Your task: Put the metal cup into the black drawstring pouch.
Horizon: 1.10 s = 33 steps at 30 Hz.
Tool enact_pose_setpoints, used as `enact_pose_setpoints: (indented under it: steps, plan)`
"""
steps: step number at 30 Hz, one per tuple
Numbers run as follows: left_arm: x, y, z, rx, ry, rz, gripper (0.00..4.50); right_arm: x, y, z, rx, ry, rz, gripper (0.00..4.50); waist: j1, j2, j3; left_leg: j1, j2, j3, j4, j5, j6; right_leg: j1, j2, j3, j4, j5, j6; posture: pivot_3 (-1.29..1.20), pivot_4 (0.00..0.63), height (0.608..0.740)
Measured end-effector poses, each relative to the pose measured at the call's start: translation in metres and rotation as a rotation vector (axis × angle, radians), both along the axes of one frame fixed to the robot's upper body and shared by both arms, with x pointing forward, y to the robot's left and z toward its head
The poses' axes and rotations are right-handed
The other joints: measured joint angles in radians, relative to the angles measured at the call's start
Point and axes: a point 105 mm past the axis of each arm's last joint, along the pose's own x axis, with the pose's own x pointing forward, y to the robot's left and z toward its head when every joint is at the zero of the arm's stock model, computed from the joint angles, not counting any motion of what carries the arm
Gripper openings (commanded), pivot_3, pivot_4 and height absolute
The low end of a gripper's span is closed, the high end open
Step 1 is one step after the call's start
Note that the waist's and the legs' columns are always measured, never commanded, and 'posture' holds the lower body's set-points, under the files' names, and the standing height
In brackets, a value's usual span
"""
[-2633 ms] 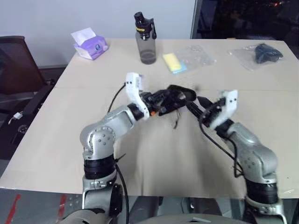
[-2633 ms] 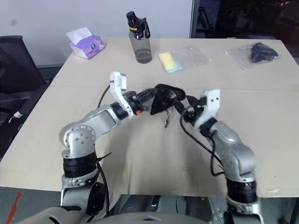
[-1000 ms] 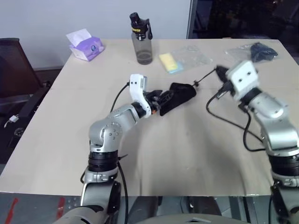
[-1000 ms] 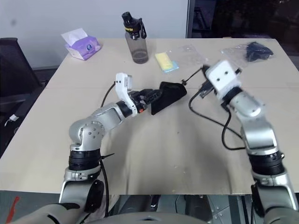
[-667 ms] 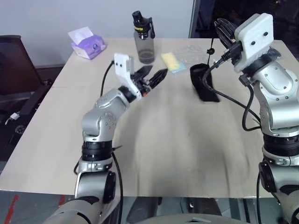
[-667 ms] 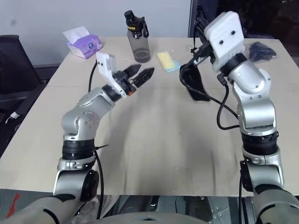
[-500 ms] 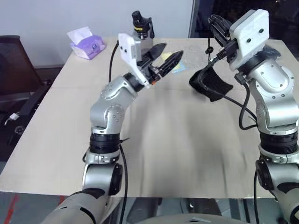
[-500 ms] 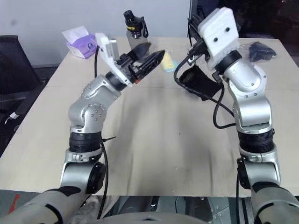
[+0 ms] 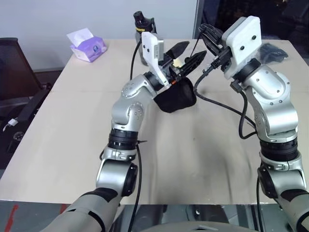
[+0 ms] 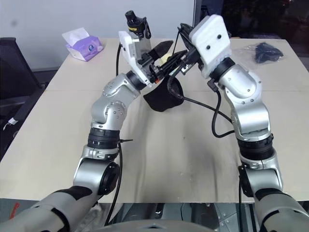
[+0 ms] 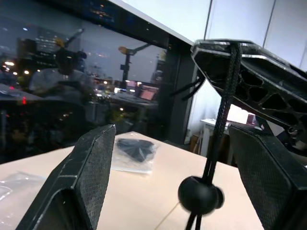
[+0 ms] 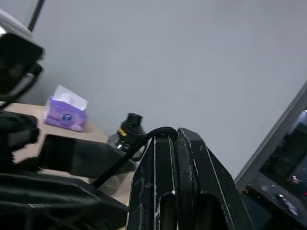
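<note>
Arms raised, crossing; right gripper [image 9: 208, 35] dangling black drawstring pouch [image 9: 176, 98] by cord

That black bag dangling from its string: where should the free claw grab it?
Probably the cord just above its round toggle, from the robot's left: the right gripper pinches the cord's top, the pouch hangs below, and the open left gripper straddles that stretch.

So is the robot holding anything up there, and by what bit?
Yes. The right end effector is shut on the pouch's cord, so the pouch hangs below. The left end effector is open, holding nothing.
</note>
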Motion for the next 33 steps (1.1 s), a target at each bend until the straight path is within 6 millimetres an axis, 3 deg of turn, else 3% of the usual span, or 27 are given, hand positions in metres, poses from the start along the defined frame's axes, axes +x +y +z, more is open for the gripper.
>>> enact_pose_setpoints:
  steps: [3,7,10,11,12,24,28,33]
  plan:
    - [-0.002,-0.002,-0.001,0.009,0.0,-0.02,3.86,0.0,0.001,-0.001,0.002,0.007,0.005,0.0,0.0,0.0,0.0,0.0,0.0,0.0,0.0,0.0,0.0,0.0,0.0,0.0,0.0,0.0,0.0,0.0,0.15,0.74]
    - [-0.002,-0.003,-0.001,0.007,0.0,-0.027,2.09,-0.001,0.003,-0.001,0.012,0.013,0.015,0.0,0.0,0.0,0.0,0.0,0.0,0.0,0.0,0.0,0.0,0.0,0.0,0.0,0.0,0.0,0.0,0.0,0.15,0.74]
    - [-0.003,-0.003,-0.002,0.009,0.003,-0.033,0.48,-0.001,0.003,-0.001,0.012,0.014,0.016,0.0,0.0,0.0,0.0,0.0,0.0,0.0,0.0,0.0,0.0,0.0,0.0,0.0,0.0,0.0,0.0,0.0,0.15,0.74]
    - [-0.003,-0.004,-0.003,0.011,0.003,-0.037,0.13,-0.001,0.003,-0.001,0.012,0.015,0.015,0.0,0.0,0.0,0.0,0.0,0.0,0.0,0.0,0.0,0.0,0.0,0.0,0.0,0.0,0.0,0.0,0.0,0.15,0.74]
    - [-0.004,-0.005,-0.004,0.018,0.003,-0.043,0.05,0.0,0.003,-0.001,0.012,0.016,0.015,0.0,0.0,0.0,0.0,0.0,0.0,0.0,0.0,0.0,0.0,0.0,0.0,0.0,0.0,0.0,0.0,0.0,0.15,0.74]
    - [-0.003,-0.007,-0.016,0.088,-0.014,-0.009,0.05,0.002,0.005,0.002,0.031,0.028,0.016,0.0,0.0,0.0,0.0,0.0,0.0,0.0,0.0,0.0,0.0,0.0,0.001,0.0,0.001,0.0,0.0,0.0,0.15,0.74]
    - [0.004,-0.007,-0.028,0.138,0.015,0.031,1.76,-0.001,0.009,0.013,0.058,0.001,0.037,0.0,-0.002,0.0,0.0,0.0,0.0,0.0,0.0,0.0,0.0,-0.001,0.001,0.001,0.001,0.0,0.0,0.0,0.15,0.74]
    - [0.005,-0.006,-0.04,0.176,0.026,0.039,1.76,-0.005,0.013,0.021,0.116,-0.009,0.077,0.0,-0.001,0.0,0.0,0.0,0.0,0.0,0.0,0.0,0.0,-0.001,0.001,0.001,0.001,0.0,0.0,0.0,0.15,0.74]
